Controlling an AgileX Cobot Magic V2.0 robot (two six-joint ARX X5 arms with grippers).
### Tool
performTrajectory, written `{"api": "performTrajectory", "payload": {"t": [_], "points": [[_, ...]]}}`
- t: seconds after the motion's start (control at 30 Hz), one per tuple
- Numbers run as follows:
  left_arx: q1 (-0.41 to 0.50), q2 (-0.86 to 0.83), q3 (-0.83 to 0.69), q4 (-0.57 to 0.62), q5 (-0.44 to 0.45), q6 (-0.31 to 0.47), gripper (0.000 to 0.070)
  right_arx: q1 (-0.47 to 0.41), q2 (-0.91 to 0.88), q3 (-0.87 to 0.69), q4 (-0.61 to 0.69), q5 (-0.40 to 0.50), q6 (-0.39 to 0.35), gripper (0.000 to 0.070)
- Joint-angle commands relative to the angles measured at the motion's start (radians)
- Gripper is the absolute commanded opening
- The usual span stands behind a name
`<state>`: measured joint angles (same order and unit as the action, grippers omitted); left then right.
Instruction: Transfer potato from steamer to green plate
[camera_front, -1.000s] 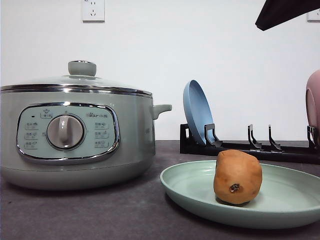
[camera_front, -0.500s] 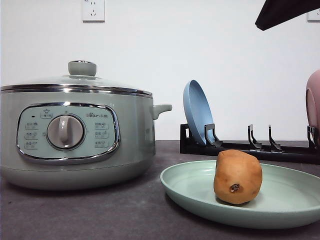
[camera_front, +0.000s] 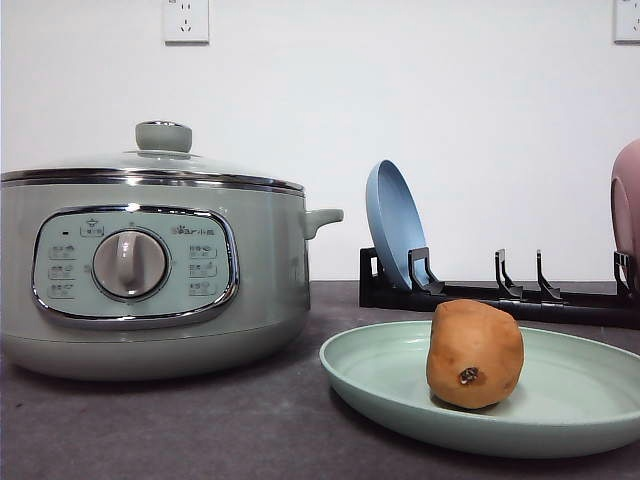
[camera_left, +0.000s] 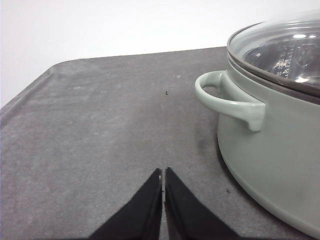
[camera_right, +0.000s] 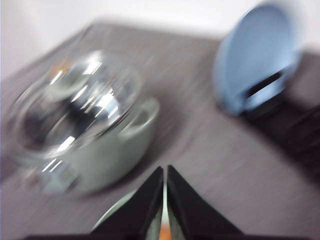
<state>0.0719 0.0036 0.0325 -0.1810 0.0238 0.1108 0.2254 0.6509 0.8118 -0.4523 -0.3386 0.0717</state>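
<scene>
A plain white wall (camera_front: 480, 110) fills the back, evenly lit. A white electrical outlet (camera_front: 186, 20) sits at about 11 o'clock (a second white outlet plate (camera_front: 628, 20) is cut off at 1 o'clock). Below runs a dark grey, matte textured tabletop (camera_front: 220, 420), its rounded far corner (camera_left: 52, 70) meeting the wall.

Dark grey table (camera_front: 200, 430) carries steamer (camera_front: 150, 270), green plate (camera_front: 560, 400), black rack (camera_front: 500, 295).

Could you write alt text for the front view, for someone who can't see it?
An orange-brown oval potato stands on a wide pale mint-green plate, right of a large pale green electric steamer with its glass lid on. Behind, a blue plate stands in a black rack.
</scene>
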Motion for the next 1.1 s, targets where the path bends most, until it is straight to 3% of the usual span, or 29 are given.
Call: {"api": "performTrajectory", "payload": {"t": [0.0,0.13,0.27,0.57,1.07], "points": [[0.003,0.0,-0.021,-0.007,-0.002,0.001,0.0,-0.067,-0.039,-0.034,0.05,0.006,-0.035,0.0],[0.003,0.0,-0.021,-0.007,-0.002,0.001,0.0,-0.195,-0.159,-0.159,0.194,0.006,-0.058,0.0],[0.003,0.0,-0.021,-0.007,-0.002,0.001,0.0,-0.257,-0.272,-0.308,0.339,0.017,-0.062,0.0],[0.003,0.0,-0.021,-0.007,-0.002,0.001,0.0,-0.265,-0.496,-0.597,0.485,0.145,-0.061,0.0],[0.003,0.0,-0.021,-0.007,-0.002,0.001,0.0,-0.26,-0.637,-0.799,0.506,0.161,-0.057,0.0]]}}
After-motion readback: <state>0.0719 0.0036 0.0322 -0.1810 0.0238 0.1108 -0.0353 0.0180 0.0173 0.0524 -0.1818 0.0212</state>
